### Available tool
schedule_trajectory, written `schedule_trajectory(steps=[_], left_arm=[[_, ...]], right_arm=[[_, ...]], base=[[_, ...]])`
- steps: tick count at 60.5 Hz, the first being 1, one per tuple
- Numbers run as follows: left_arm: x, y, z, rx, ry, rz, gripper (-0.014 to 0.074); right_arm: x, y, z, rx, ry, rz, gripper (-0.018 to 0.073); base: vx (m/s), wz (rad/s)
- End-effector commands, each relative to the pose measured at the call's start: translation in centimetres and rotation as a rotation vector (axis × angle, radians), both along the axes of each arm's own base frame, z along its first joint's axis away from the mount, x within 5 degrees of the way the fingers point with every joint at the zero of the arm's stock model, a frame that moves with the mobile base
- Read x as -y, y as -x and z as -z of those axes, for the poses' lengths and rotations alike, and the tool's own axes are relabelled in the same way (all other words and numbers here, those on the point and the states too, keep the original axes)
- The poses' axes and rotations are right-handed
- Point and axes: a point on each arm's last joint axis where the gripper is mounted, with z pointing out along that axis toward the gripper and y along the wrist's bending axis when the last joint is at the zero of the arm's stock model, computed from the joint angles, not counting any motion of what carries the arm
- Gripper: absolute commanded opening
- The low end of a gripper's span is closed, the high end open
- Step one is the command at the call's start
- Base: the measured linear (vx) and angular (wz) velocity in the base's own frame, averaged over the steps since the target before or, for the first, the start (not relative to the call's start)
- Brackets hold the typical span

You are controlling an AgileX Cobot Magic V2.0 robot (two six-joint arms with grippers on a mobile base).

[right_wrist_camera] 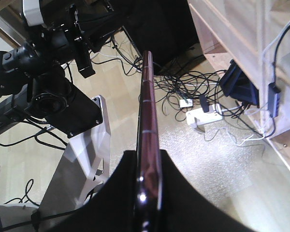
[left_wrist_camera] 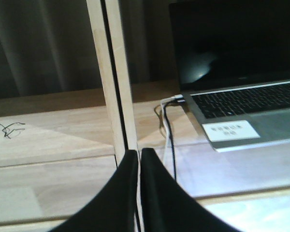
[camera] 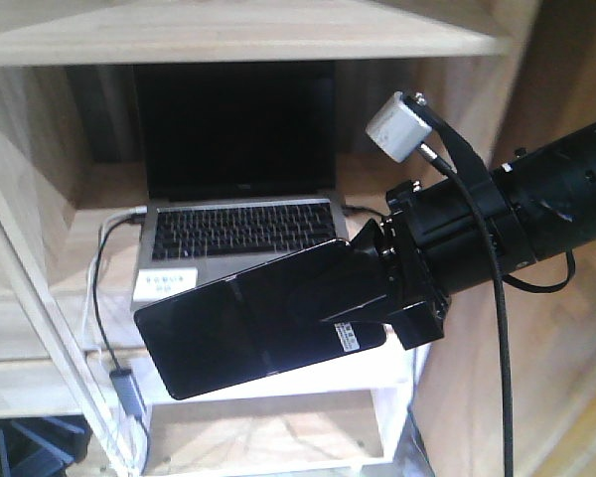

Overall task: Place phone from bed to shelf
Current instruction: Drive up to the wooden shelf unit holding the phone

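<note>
We are clamping our right gripper [camera: 366, 288] on one end of the phone [camera: 243, 323], holding it in mid-air. Just beyond it, a laptop [camera: 240, 214] is sitting on the shelf [camera: 35, 386]. Our left gripper [left_wrist_camera: 138, 157] is pressing its jaws together, empty.

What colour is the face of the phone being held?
Glossy black; the phone shows best in the exterior front-facing view.
</note>
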Motion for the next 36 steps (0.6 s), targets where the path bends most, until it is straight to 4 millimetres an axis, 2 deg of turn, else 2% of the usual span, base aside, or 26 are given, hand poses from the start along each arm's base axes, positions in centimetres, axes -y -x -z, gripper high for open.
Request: schedule_trajectory(steps=[1,36], left_arm=[[0.05,0.12,-1.57,0.108,0.004,0.004,0.0001],[0.05,0.12,-1.57,0.108,0.004,0.004,0.0001]], right_arm=[[0.01,1.24,-2.18,0.004,-0.094,-0.047,-0.0001],[0.01,1.23,-2.18,0.005,-0.095,-0.047,-0.0001]], base=[[0.26,0.12],[0.18,0.08]])
